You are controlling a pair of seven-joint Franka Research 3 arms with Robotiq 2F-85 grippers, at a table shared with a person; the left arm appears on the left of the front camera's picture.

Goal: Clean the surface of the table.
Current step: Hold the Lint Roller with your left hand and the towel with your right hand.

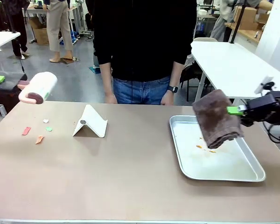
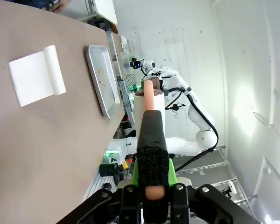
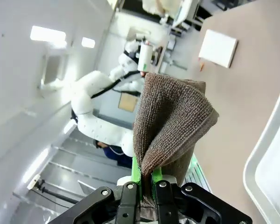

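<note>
Front view:
- The brown cloth [image 1: 218, 119] hides the far right corner of the metal tray [image 1: 252, 175].
- Coloured scraps [image 1: 39, 139] on the left of the table [image 1: 130, 177] and orange specks [image 1: 205, 148] in the tray are too small to identify.
- The person [image 1: 144, 42] is cut off above the chest.

Left wrist view:
- One finger [image 2: 152, 154] covers mid-handle of the lint roller [image 2: 148, 95].

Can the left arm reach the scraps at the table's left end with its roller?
Probably yes: the left gripper holds the lint roller just beyond the scraps on the table, nothing between them; the folded white stand sits well aside.
</note>
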